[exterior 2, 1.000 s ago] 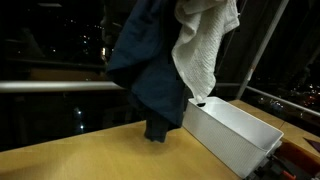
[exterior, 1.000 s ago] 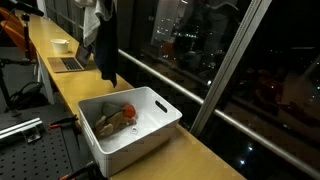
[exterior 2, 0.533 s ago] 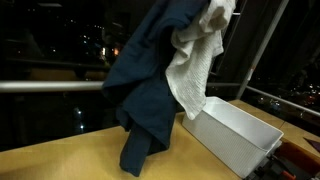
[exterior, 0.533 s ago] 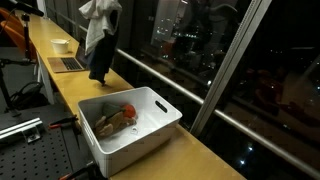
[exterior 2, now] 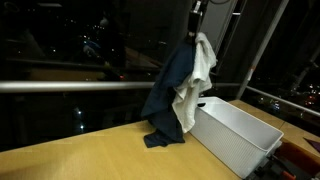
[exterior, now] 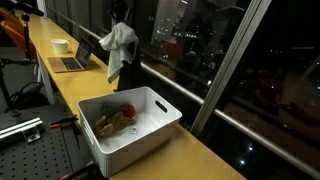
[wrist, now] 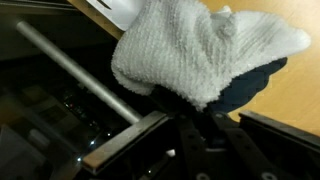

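Fingers [exterior 2: 196, 24]: clenched on white towel [exterior 2: 203, 62] and dark blue cloth [exterior 2: 168, 100]
Cloth end: touching wooden counter [exterior 2: 90, 152]
White bin [exterior 2: 240, 138]: just beside cloths

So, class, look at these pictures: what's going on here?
The robot's hand is shut on a white towel and a dark blue garment, which hang from it bunched together. The garment's lower end appears to rest on the wooden counter, right beside a white bin. In an exterior view the bin holds a few crumpled items, and an open laptop sits farther along the counter.
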Robot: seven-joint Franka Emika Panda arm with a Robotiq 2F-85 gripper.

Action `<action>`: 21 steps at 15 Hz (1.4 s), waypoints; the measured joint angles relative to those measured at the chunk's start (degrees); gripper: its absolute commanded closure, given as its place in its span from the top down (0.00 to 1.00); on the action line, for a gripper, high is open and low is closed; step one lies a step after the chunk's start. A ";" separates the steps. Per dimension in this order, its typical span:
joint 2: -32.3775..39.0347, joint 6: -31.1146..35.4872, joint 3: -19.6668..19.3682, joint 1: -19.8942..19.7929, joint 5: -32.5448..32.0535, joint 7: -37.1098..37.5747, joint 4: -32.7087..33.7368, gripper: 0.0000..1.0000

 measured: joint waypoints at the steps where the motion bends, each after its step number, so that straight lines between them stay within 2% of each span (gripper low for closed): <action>1: -0.60 3.39 0.09 -2.11 2.02 -0.04 -3.27 0.03; 5: -2.63 15.71 0.71 -7.61 8.32 -0.58 -15.80 0.03; 9: -2.94 24.69 -2.31 -6.21 15.86 -3.89 -24.81 0.03; 12: -2.79 30.12 -3.76 -4.43 17.20 -5.01 -30.58 0.03; 13: -2.68 31.51 -4.29 -3.86 17.20 -5.20 -32.14 0.38; 14: -2.59 32.67 -4.76 -3.39 17.20 -5.39 -33.51 0.40; 18: -3.92 36.30 -6.91 -2.32 16.79 -5.58 -37.96 0.67; 21: -9.10 37.99 -9.13 -3.14 16.81 -5.94 -42.16 0.89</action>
